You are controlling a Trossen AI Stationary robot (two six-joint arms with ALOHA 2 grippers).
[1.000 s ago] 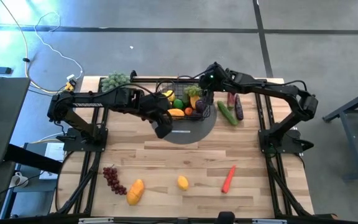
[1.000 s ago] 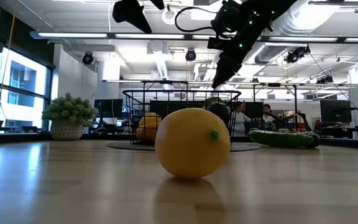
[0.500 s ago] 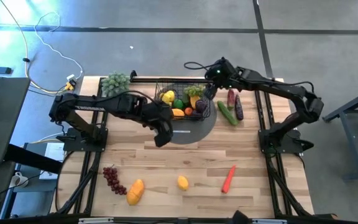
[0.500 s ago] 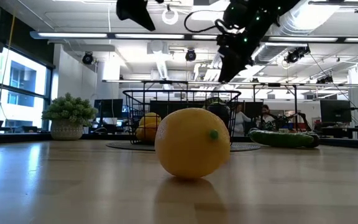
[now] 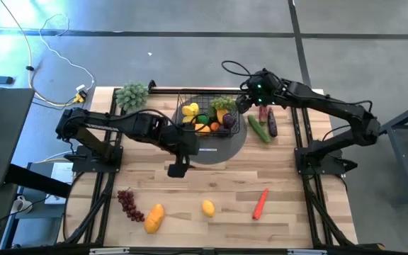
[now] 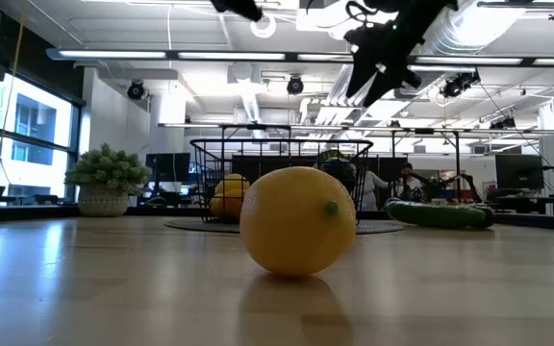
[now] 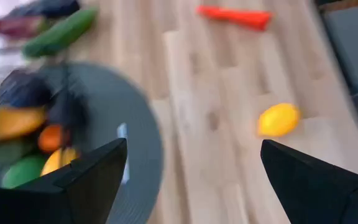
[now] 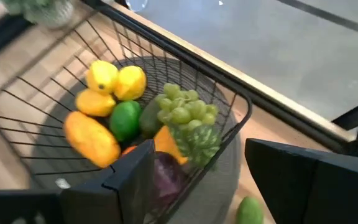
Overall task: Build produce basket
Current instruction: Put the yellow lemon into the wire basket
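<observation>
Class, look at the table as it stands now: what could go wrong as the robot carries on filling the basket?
1. The basket already looks crowded, so added produce might roll off the pile.
2. The round lemon may roll away if the fingers nudge it.
3. The left gripper and right gripper, both empty, work near the basket; arms could clash there.
</observation>
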